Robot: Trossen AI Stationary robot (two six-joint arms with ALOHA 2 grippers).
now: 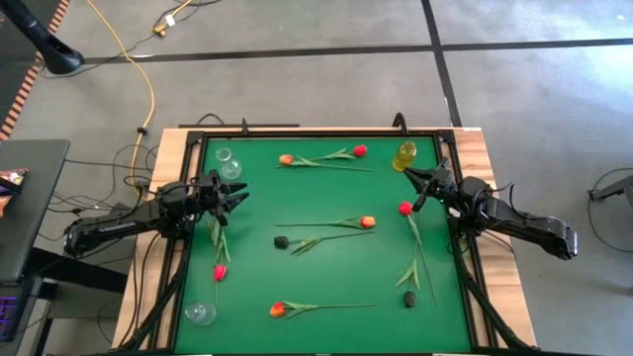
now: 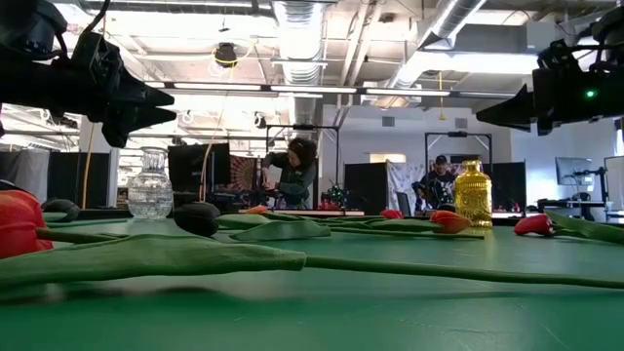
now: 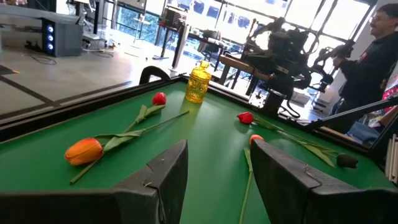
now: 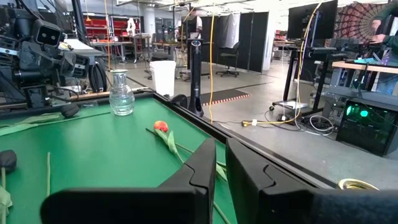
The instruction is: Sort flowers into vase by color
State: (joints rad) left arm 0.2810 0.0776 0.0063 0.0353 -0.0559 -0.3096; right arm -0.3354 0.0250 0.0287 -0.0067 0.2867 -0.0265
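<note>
Several tulips lie flat on the green table (image 1: 326, 277). An orange one (image 1: 286, 159) and a red one (image 1: 360, 150) are at the far side. An orange one (image 1: 368, 222) and a black one (image 1: 281, 241) are in the middle. Red ones (image 1: 406, 209) (image 1: 220, 272), a black one (image 1: 409, 299) and an orange-red one (image 1: 277, 310) lie nearer. A clear vase (image 1: 229, 163), a yellow vase (image 1: 405, 155) and a second clear vase (image 1: 201, 313) stand upright. My left gripper (image 1: 240, 194) (image 3: 217, 146) hovers open at the left edge. My right gripper (image 1: 417, 185) (image 4: 221, 143) hovers at the right edge, shut and holding nothing.
A black frame rail (image 1: 326, 133) runs round the table. Both arms are held level above the cloth, well over the flowers, as the low view shows. People stand at desks in the room beyond the far edge (image 2: 292, 171).
</note>
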